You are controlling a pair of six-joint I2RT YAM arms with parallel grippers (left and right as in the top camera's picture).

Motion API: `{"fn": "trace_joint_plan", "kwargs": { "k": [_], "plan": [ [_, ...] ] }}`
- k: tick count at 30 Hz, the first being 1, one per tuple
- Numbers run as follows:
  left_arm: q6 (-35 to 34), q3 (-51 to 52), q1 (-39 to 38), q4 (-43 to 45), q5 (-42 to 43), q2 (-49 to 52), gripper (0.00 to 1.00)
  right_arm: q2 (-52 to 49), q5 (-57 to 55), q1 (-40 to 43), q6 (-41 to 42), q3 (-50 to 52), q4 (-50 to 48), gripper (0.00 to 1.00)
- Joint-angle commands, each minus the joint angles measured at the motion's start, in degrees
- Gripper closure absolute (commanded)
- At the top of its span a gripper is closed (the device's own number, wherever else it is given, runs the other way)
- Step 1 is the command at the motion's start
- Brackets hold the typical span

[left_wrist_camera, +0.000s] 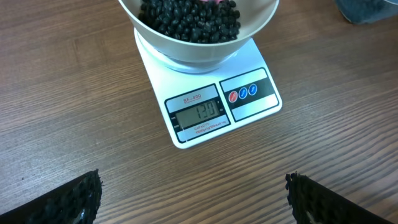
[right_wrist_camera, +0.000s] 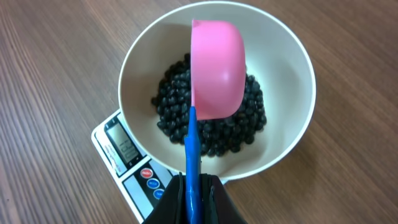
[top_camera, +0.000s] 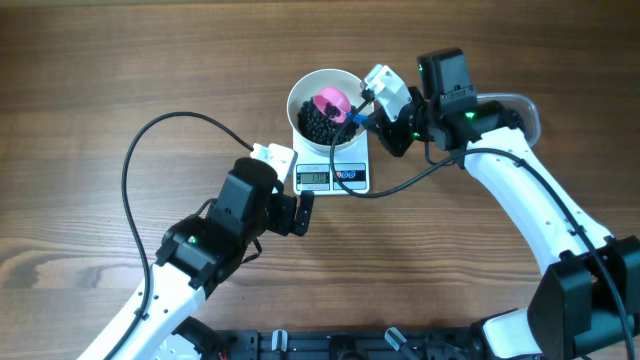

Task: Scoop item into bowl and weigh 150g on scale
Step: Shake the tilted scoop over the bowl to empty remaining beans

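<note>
Tipping stage of the weigh-out, at 12 o'clock on the table (top_camera: 100, 60) as seen from overhead. White bowl (top_camera: 303, 88) seated on the small white scale (top_camera: 355, 155), display edge toward 6 o'clock, a dark heap of black beans (top_camera: 318, 122) covering the bowl's bottom. Pink scoop (right_wrist_camera: 217, 68) poised over that heap, rounded back turned to the wrist camera, a few beans still in its cup. Right jaws pinched tight on the scoop's blue handle (right_wrist_camera: 191, 143), reaching in from 3 o'clock of the bowl. Left jaws spread wide and holding nothing, parked at 8 o'clock of the scale, facing its display (left_wrist_camera: 196, 113) and well clear of it. Digits lit but too blurred to read with confidence. Next, probably: lift the scoop clear of the bowl without touching the rim, let the figure settle, then compare with the target. If short, back to the clear tub (top_camera: 527, 108) at 3 o'clock, half hidden, for a smaller helping; if over, spoon a few beans out. Either way, gentle handling near the bowl, to avoid upsetting the reading.
</note>
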State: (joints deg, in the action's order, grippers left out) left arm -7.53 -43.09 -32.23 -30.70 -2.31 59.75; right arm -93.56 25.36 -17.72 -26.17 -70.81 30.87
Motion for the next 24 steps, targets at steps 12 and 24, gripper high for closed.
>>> {"fn": "trace_joint_plan", "kwargs": {
  "k": [12,24],
  "plan": [
    [1.1,0.1,0.3,0.0,-0.8,0.1,0.00,-0.1,-0.1,-0.4,7.6,-0.2,-2.8,0.96],
    [1.1,0.1,0.3,0.0,-0.7,0.1,0.00,2.5,3.5,-0.4,-0.6,-0.5,-0.8,0.96]
  ]
}}
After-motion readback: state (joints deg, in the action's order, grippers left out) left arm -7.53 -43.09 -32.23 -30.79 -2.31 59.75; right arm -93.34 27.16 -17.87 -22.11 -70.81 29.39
